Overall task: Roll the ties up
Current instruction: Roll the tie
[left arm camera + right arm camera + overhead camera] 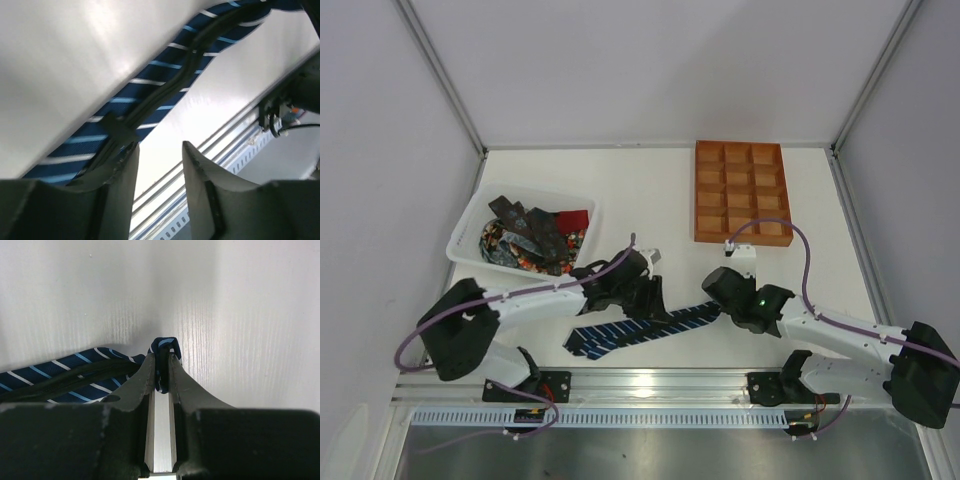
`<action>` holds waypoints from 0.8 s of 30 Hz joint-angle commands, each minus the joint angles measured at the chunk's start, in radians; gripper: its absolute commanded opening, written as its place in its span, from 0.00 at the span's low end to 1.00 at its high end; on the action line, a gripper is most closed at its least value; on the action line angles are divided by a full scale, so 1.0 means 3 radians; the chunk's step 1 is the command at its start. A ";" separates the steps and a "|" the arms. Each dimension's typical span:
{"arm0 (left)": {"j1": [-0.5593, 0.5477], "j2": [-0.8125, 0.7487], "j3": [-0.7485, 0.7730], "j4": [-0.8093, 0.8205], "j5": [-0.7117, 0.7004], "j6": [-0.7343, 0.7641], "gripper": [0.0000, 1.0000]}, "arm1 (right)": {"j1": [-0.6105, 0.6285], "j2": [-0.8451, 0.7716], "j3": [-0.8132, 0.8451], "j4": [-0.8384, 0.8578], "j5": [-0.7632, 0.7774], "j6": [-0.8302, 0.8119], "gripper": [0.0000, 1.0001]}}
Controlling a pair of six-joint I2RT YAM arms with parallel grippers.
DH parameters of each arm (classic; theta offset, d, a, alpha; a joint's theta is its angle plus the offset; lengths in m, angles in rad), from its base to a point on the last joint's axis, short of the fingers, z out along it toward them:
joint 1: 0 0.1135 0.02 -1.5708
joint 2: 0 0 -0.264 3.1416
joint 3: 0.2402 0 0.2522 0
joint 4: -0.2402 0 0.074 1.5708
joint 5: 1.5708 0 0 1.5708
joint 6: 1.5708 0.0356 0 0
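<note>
A navy tie (pixel 630 332) with light-blue stripes lies stretched along the table's near edge, its underside seam up. My right gripper (pixel 718 305) is shut on its narrow end. In the right wrist view the folded navy tip (pixel 164 347) is pinched between the fingers of that gripper (pixel 163 371). My left gripper (pixel 655 305) hovers over the tie's middle. In the left wrist view that gripper (pixel 159 150) is open with nothing in the gap, and its left fingertip (pixel 125 155) is right beside the tie (pixel 150 95). Several other ties (pixel 530 235) are heaped in the basket.
The white plastic basket (pixel 460 245) stands at the left. An orange-brown compartment tray (pixel 701 190) stands at the back right. A metal rail (pixel 650 385) runs along the near edge just below the tie. White walls enclose the table.
</note>
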 commanded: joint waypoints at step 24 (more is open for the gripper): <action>0.0101 -0.1823 -0.0983 -0.1716 -0.1070 -0.0579 0.41 | 0.0016 -0.0227 -0.0069 0.0151 -0.0002 0.0001 0.00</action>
